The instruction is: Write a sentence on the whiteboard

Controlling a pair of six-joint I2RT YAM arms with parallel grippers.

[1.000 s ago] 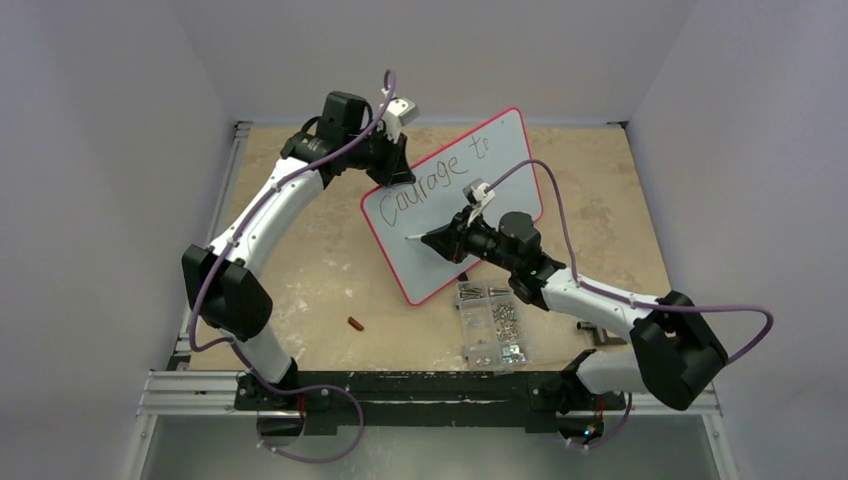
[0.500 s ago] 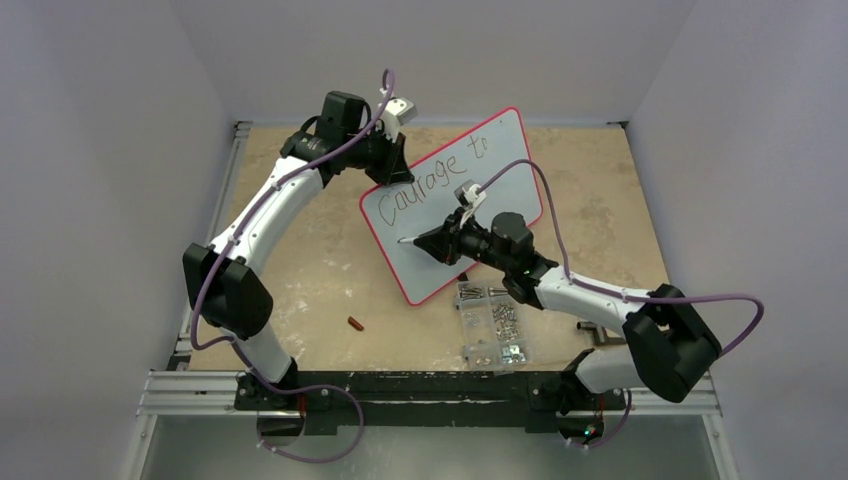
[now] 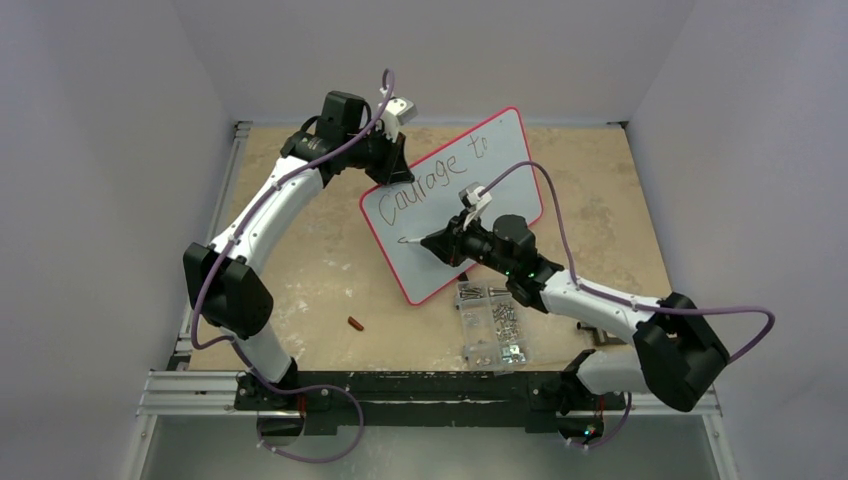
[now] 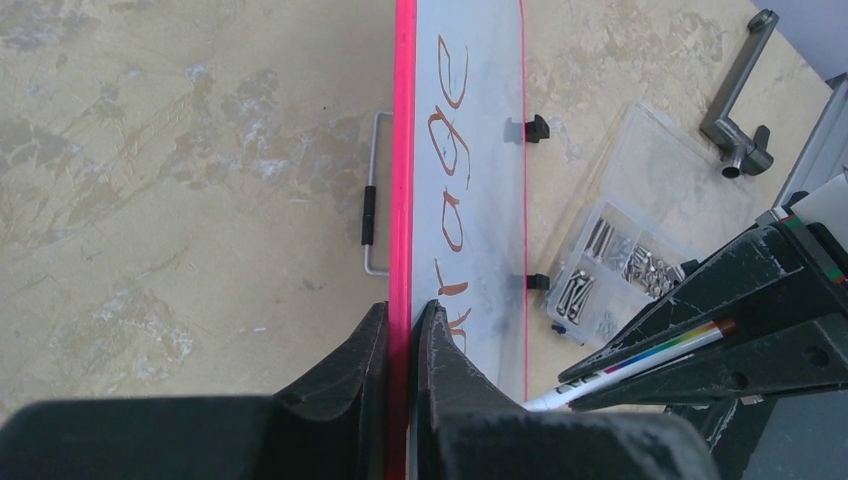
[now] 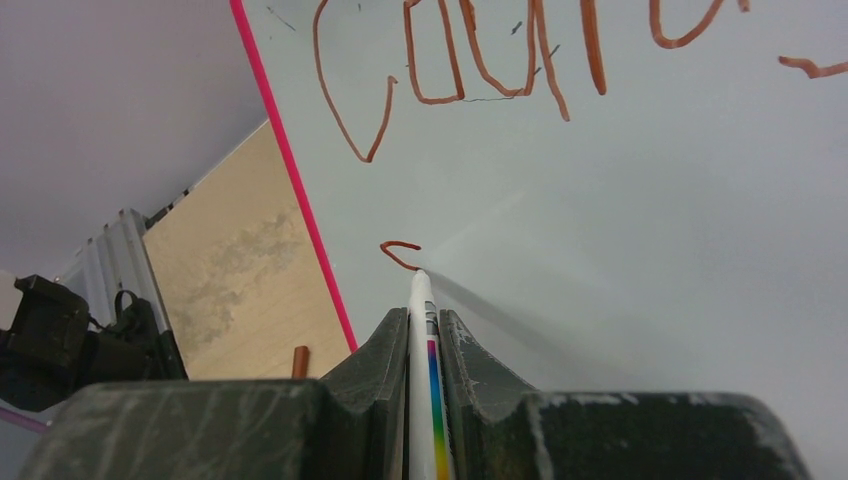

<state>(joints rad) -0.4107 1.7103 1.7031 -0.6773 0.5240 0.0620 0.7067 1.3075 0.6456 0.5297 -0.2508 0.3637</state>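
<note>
Top view: soft, even overhead light, fairly bright. We see only faint shadows under the arms on the table (image 3: 300, 270). The whiteboard (image 3: 440, 215) comes out evenly white. The sentence (image 3: 432, 180) reads dark here but orange-brown in both wrist views.

Right wrist: the marker (image 5: 424, 330) throws a soft grey shadow to the right of its tip, with a pale sheen streak above it. The right gripper (image 5: 422, 315) looks dark and slightly soft up close.

Left wrist: the left gripper (image 4: 405, 312) is blurred at the bottom edge. We note a grey, smeary sheen on the board; the table is sharp.
</note>
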